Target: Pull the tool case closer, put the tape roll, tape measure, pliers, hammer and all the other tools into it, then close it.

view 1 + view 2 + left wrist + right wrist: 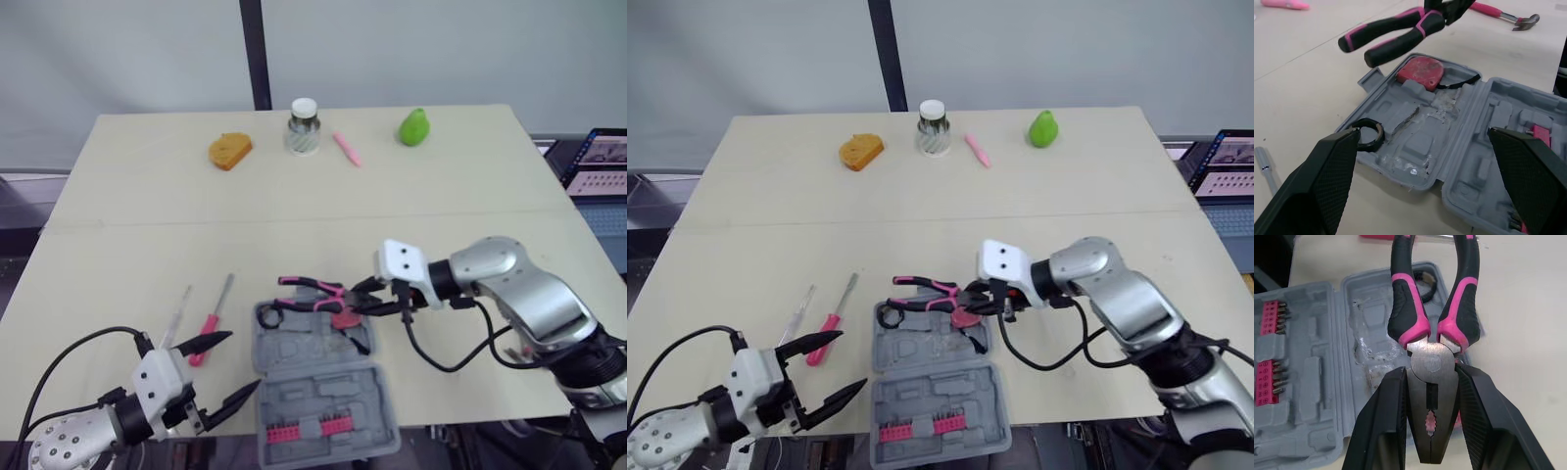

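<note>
The grey tool case [294, 397] lies open at the table's front edge, with pink bits [309, 427] in its near half. A red tape measure [1420, 72] and a black tape roll [1367, 134] rest in its far half. My right gripper [370, 300] is shut on the head of the pink-and-black pliers [1432, 308], holding them level just above that far half. My left gripper [243, 360] stands open at the case's left side, holding nothing. Two screwdrivers [208, 323] lie left of the case. A pink-handled hammer [1501, 13] lies on the table right of the case.
Along the far edge sit an orange bread piece [229, 150], a glass jar [303, 127], a pink pen-like item [347, 149] and a green pear [414, 127]. A laptop [600, 164] stands off the table's right side.
</note>
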Controlling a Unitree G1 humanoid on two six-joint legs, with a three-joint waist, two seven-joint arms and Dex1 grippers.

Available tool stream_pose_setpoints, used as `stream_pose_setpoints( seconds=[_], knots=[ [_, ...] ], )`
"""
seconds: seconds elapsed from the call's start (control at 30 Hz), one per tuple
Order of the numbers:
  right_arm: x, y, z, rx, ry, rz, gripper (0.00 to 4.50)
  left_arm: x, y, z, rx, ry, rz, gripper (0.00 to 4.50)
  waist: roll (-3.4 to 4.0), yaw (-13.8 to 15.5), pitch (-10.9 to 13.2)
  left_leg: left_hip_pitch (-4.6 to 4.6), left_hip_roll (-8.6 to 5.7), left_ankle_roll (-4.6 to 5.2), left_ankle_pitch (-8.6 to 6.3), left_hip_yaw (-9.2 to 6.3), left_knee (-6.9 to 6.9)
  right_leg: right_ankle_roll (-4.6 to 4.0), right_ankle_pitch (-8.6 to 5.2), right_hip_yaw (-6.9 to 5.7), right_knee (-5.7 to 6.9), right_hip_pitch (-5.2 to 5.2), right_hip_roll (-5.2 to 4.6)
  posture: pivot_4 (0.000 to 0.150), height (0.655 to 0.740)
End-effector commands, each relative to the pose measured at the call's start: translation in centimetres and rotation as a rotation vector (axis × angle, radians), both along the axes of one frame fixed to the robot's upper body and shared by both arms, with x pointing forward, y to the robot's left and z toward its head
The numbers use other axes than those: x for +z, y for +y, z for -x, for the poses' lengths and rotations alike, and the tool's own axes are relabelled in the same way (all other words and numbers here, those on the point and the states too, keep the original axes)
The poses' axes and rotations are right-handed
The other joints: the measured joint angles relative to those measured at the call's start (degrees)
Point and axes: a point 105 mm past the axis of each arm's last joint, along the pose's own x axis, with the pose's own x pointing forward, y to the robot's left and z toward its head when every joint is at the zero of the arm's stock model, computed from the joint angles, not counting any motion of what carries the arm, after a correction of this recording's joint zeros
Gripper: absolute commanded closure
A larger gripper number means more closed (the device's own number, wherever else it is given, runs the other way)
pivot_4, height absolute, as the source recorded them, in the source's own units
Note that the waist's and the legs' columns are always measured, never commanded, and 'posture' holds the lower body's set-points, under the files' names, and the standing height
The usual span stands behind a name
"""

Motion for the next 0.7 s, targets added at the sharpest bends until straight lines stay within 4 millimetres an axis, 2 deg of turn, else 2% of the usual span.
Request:
stream_pose_setpoints(
  seconds=[0.03, 0.4, 0.7],
  knots=[
    [-0.4, 1.1, 0.8, 0.068, -0.033, 0.065, 3.54, 0.8, -0.1, 0.8, 0.004, -0.031, 0.012, 0.00, 0.00, 0.0, 0.0, -0.01, -0.01, 0.01, -0.01, 0.00, -0.02, 0.00, 0.00, 0.00, 0.04, -0.01, 0.00, 0.150, 0.7400],
    [-1.7, 3.5, 1.3, 0.141, -0.062, 0.165, 3.54, 0.4, -0.1, 1.8, 0.059, -0.003, 0.054, 0.00, -0.02, 0.0, 0.0, -0.05, 0.01, 0.07, -0.10, 0.02, 0.10, 0.01, 0.00, -0.01, -0.03, -0.03, -0.01, 0.150, 0.7400],
    [-2.3, 4.2, 2.0, 0.181, -0.069, 0.204, 3.54, 0.2, 0.1, 1.9, 0.072, 0.005, 0.044, 0.00, -0.04, -0.1, 0.0, -0.05, 0.01, 0.07, -0.16, 0.03, 0.11, 0.00, 0.01, -0.01, 0.11, -0.03, 0.01, 0.150, 0.7400]
  ],
)
